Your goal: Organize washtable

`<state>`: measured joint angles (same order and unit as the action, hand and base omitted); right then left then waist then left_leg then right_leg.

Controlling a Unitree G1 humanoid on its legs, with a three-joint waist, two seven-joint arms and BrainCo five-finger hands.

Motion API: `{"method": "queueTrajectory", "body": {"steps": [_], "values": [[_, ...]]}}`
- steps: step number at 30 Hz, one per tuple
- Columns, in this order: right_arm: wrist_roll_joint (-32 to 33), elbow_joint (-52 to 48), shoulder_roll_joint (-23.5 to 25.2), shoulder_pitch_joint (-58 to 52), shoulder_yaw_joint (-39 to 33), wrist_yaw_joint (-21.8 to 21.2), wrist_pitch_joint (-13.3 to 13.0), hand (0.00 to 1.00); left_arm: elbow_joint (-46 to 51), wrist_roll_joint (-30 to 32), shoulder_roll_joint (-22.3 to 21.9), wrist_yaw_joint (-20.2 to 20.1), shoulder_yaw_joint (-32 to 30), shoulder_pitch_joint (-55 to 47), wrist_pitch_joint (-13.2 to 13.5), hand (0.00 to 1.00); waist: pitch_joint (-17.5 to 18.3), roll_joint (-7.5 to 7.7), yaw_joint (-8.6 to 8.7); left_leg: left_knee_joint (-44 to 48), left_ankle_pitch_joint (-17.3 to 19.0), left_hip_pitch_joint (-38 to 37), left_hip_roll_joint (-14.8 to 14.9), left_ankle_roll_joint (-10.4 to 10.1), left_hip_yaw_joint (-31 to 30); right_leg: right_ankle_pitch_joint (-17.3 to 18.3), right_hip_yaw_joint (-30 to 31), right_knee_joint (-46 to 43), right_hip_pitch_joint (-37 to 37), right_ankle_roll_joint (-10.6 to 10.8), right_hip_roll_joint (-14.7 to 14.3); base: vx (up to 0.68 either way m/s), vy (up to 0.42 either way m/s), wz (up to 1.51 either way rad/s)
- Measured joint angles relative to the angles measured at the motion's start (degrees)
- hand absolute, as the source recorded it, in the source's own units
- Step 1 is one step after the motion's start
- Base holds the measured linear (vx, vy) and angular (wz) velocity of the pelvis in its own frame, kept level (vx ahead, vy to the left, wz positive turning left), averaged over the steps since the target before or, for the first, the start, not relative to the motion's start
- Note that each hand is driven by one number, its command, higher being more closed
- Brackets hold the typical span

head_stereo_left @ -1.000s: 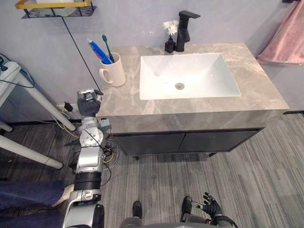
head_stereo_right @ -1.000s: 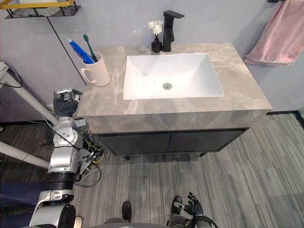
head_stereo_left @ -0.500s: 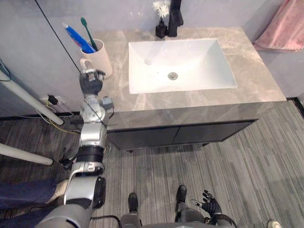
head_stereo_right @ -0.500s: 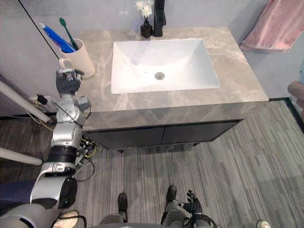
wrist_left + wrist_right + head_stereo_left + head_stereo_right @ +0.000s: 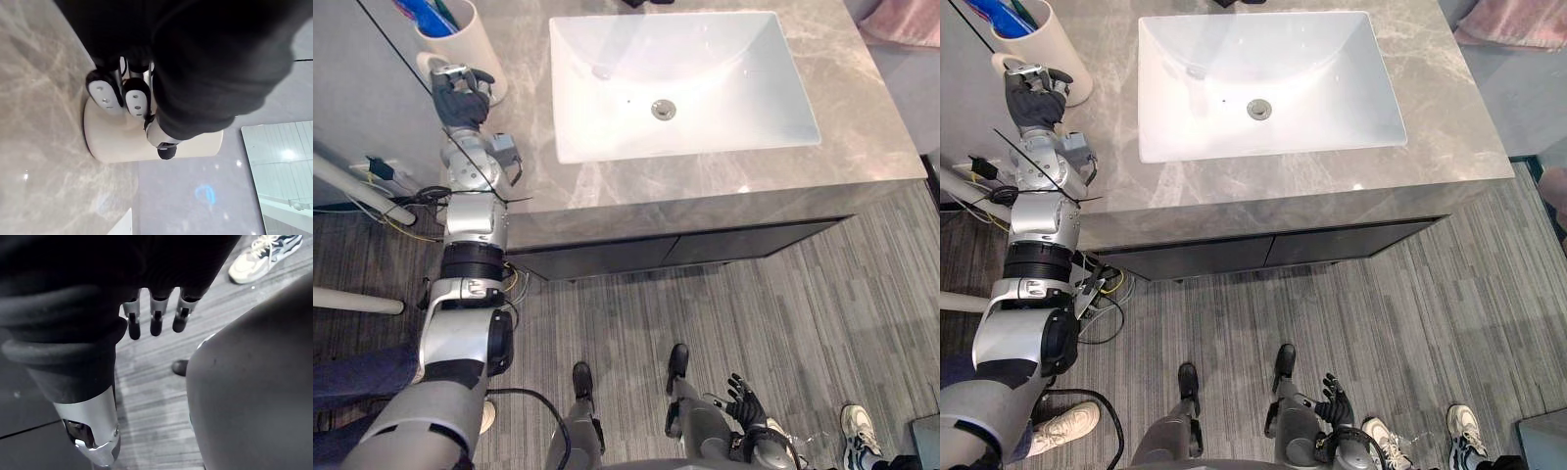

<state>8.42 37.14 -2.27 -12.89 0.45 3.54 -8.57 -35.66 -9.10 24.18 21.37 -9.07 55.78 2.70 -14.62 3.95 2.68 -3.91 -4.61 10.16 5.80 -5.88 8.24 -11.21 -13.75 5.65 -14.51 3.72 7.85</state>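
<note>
A cream mug with a blue toothpaste tube and a green toothbrush stands at the far left corner of the grey marble washtable. My left hand is up against the mug's near side, where its handle is. In the left wrist view its curled fingers and thumb press on the mug, and the handle is hidden under them. My right hand hangs low beside my leg, its fingers straight and holding nothing.
A white basin with a drain fills the middle of the top, above dark cabinet doors. A pink towel hangs at the far right. White poles stand left of the cabinet. A person's shoe is on the floor at the lower right.
The camera has tipped down and closer, shifting the whole scene. My left hand moved from the counter's front left edge to the mug's handle side. The right hand stayed low.
</note>
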Motion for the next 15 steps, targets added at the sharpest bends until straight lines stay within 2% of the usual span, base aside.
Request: {"method": "queueTrajectory", "body": {"steps": [6,9,12,13,15], "values": [[0.0,0.0,0.0,0.2,0.0,0.0,0.0,0.0,-1.1,0.0,0.4,0.0,0.0,0.9,0.0,1.0,-0.1,0.07,0.21,0.0,0.0,0.4,0.0,0.0,0.1,0.0,0.1,0.0,-0.5,0.0,0.0,0.03,0.01,0.0],[0.0,0.2,0.0,0.3,0.0,0.0,0.0,0.0,1.6,0.0,0.0,0.2,1.1,0.4,-0.1,1.0,-0.1,0.07,0.19,0.0,0.0,0.4,-0.1,0.0,-0.2,0.0,-0.1,0.0,-0.3,0.0,0.1,0.03,0.018,0.05],[0.0,0.7,0.1,0.4,-0.1,0.1,0.0,0.0,14.8,0.1,-2.1,0.5,3.1,-3.3,0.0,1.0,-0.1,0.05,-0.14,0.0,0.1,-0.1,-0.3,0.2,-0.5,0.1,-0.4,0.0,0.4,0.0,0.2,0.03,0.021,0.05],[0.0,1.2,0.0,0.7,-0.2,0.0,0.0,0.0,22.1,0.3,-3.1,0.5,3.8,-6.3,0.4,1.0,-0.1,0.0,-0.19,0.0,0.2,-0.5,-0.4,0.3,-0.5,0.1,-0.4,0.0,0.8,0.1,0.4,0.0,0.0,0.0],[-0.1,2.0,0.0,1.2,-0.5,0.0,0.0,0.0,30.6,1.2,-4.5,0.4,4.2,-11.6,1.5,1.0,0.0,-0.14,-0.32,0.0,0.4,-1.2,-0.4,0.5,-0.5,0.3,-0.4,0.0,1.6,0.2,0.4,0.0,0.0,0.0]]}}
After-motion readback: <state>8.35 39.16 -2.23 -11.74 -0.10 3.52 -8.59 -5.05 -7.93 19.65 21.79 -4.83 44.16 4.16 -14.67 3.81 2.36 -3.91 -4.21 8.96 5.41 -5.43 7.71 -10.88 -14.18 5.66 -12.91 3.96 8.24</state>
